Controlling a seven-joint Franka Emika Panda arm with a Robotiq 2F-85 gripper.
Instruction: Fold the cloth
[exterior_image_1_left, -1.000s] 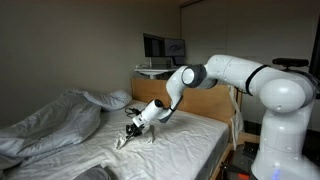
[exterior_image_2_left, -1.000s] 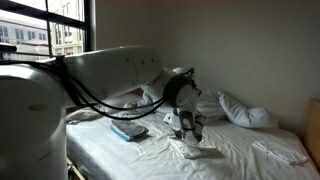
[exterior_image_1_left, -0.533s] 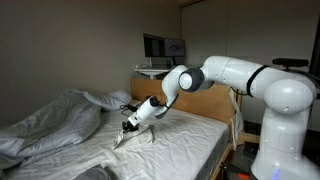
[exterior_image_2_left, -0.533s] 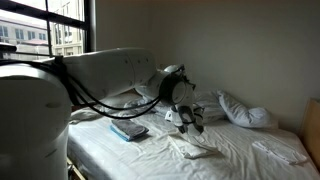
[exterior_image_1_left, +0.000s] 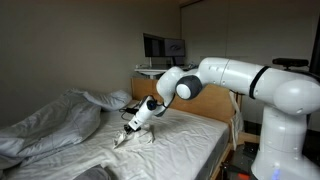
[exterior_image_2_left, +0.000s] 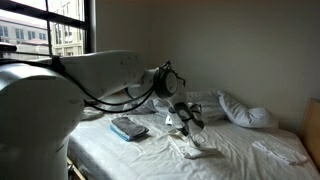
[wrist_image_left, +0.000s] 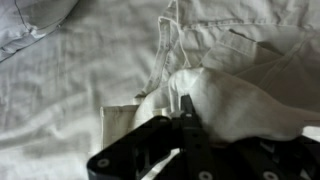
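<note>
1. Puffy grey-white duvet: heaped along the left edge of the wooden-headed bed in an exterior view; no part of my job.
2. Black two-finger gripper: mid-bed, clenched on a pinch of the small, thin, white wrinkled cloth. The wrist view shows the cloth bunched between the jaws.
3. Cloth: crumpled in the middle of the bed, the pinched part raised in a small peak.
4. Progress, as I judge it: grasp made, no finished fold visible. Carrying over and releasing remain.

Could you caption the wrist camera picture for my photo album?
The robot's black jaws shut on a bunched fold of the small, thin, wrinkled white fabric cloth.
</note>
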